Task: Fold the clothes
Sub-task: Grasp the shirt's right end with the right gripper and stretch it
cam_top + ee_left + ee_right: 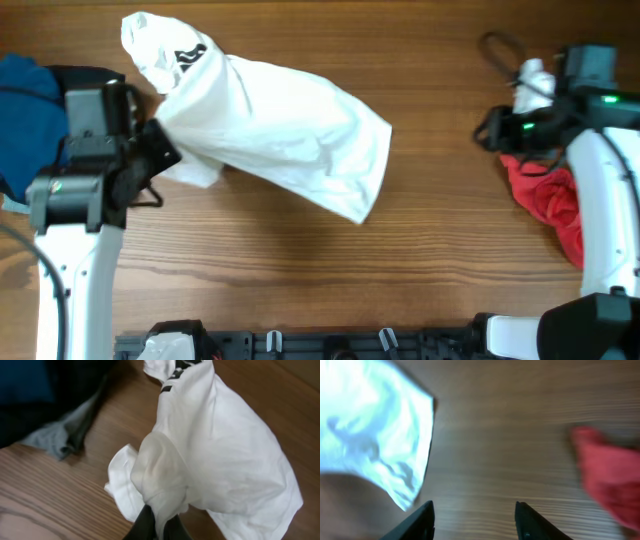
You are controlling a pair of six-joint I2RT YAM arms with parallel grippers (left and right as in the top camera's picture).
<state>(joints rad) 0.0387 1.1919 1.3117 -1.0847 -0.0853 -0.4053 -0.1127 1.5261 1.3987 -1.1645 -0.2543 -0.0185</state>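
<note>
Cloth takes up most of the scene: the white T-shirt (pixel 270 125) lies bunched in 1 long heap on the wooden table (pixel 300 280), with black block lettering (pixel 188 57) showing at 1 end and a plain folded edge at the other. The left gripper (pixel 160 148) sits at the T-shirt's lettered half, on the side facing the left arm. In the left wrist view its 2 dark fingers (pixel 143 527) are pressed together on a gathered fold of the T-shirt's white cloth, which puckers and rises from the pinch. A blue cloth (pixel 25 110) lies on the far side of the left arm from the T-shirt. A grey and dark garment (pixel 65 435) lies on the table near the T-shirt's lettered end, apart from it. The right gripper (pixel 474 510) hovers over bare wood off the T-shirt's plain end, its jaws spread with nothing between them. The red garment (pixel 550 195) lies crumpled well apart from the T-shirt, past the right gripper and partly under the right arm.
</note>
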